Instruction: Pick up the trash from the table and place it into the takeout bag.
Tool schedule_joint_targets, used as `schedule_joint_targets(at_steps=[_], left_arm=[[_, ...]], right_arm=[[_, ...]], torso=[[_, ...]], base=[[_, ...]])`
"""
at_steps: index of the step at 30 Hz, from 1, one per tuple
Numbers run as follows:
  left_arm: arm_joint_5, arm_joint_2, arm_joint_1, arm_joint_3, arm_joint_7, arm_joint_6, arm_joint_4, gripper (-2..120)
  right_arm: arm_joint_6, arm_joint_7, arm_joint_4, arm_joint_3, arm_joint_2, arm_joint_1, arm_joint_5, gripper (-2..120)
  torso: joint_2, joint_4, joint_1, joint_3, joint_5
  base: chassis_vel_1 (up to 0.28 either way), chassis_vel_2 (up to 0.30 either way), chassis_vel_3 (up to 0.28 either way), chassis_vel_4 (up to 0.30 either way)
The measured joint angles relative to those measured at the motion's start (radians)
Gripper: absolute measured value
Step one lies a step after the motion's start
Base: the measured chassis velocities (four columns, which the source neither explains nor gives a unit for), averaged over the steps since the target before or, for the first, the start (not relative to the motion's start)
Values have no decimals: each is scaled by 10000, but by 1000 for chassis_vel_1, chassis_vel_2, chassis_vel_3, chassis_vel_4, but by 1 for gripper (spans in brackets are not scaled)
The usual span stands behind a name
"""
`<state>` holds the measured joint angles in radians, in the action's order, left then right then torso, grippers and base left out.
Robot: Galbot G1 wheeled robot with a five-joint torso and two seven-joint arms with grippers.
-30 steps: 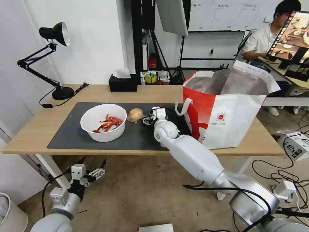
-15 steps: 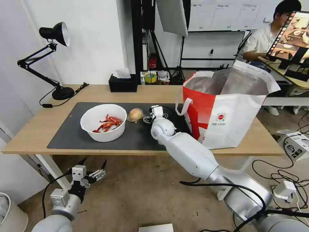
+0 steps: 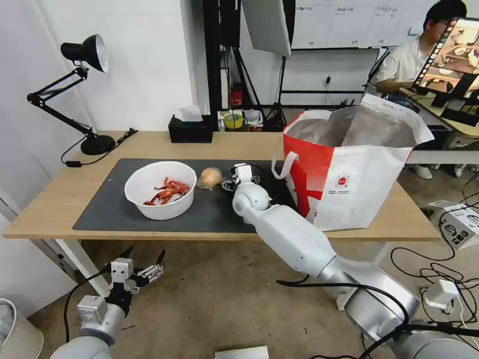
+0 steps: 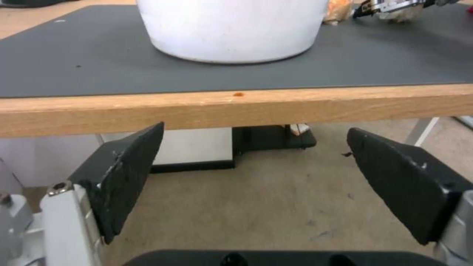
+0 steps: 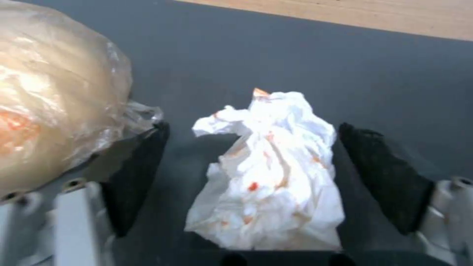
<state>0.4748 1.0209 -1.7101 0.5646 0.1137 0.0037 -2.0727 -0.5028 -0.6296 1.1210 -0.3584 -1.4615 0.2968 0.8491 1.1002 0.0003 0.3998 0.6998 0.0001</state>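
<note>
The crumpled white tissue ball (image 5: 276, 177), spotted orange, lies on the dark mat between the fingers of my right gripper (image 5: 254, 129). That gripper is open and straddles the tissue, starting to close on it. The tan plastic-wrapped lump (image 5: 49, 111) sits just outside one finger (image 5: 140, 177). In the head view my right gripper (image 3: 229, 183) is low over the mat beside the lump (image 3: 210, 178). The white bowl (image 3: 160, 189) with red-orange shells stands further left. The takeout bag (image 3: 349, 169) stands open at the table's right. My left gripper (image 3: 142, 267) hangs open below the table's front edge (image 4: 246, 107).
A black tissue box (image 3: 190, 128) and a black desk lamp (image 3: 85, 55) stand at the table's back left. The bag's white handle (image 3: 280, 164) hangs close to my right wrist. Cables and a white box (image 3: 461, 224) lie on the floor at the right.
My right arm has shifted slightly left and settled lower around the tissue. The left gripper has stayed below the table edge.
</note>
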Motion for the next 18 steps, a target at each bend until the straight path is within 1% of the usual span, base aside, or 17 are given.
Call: schedule_joint_targets(at_steps=[1, 3, 4, 5, 7, 8, 12, 13, 15, 16, 18], left_arm=[[0, 0, 0, 0, 0, 0, 0, 100], [-5, 16, -11, -1, 0, -1, -35, 100], [-11, 26, -17, 0, 0, -4, -36, 100], [-11, 26, -17, 0, 0, -4, -36, 100], [-24, 53, -50, 15, 0, -14, -37, 100], [-24, 53, -50, 15, 0, -14, -37, 100], [-85, 69, -142, 46, -6, -193, -33, 100], [-85, 69, -142, 46, -6, -193, -33, 100], [-93, 74, -175, 69, -12, -219, -33, 100], [-93, 74, -175, 69, -12, -219, -33, 100], [-96, 74, -198, 81, -18, -226, -37, 100]], right_arm=[[0, 0, 0, 0, 0, 0, 0, 86], [-38, -45, 16, 5, -5, 12, 63, 78], [-67, -87, 32, 11, -7, 34, 99, 71], [-67, -87, 32, 11, -7, 34, 99, 71], [-141, -215, 122, 13, -2, 89, 172, 61], [-141, -215, 122, 13, -2, 89, 172, 61], [-215, -369, 169, 17, 0, 109, 282, 43], [-215, -369, 169, 17, 0, 109, 282, 43], [-221, -409, 180, 18, 2, 122, 295, 32], [-221, -409, 180, 18, 2, 122, 295, 32], [-226, -450, 215, 18, 27, 130, 308, 22]], torso=[[0, 0, 0, 0, 0], [0, 2, 0, 0, 2], [1, 4, 0, 0, 1], [1, 4, 0, 0, 1], [0, 6, 0, 0, 2], [0, 6, 0, 0, 2], [1, 4, -1, 0, 1], [1, 4, -1, 0, 1], [0, 0, -1, 0, 0], [0, 0, -1, 0, 0], [0, -2, 0, 1, -1]], base=[[0, 0, 0, 0], [0, 0, 0, 0], [0, 0, 0, 0], [0, 0, 0, 0], [0, 0, 0, 0], [0, 0, 0, 0], [0, 0, 0, 0], [0, 0, 0, 0], [0, 0, 0, 0], [0, 0, 0, 0], [0, 0, 0, 0]])
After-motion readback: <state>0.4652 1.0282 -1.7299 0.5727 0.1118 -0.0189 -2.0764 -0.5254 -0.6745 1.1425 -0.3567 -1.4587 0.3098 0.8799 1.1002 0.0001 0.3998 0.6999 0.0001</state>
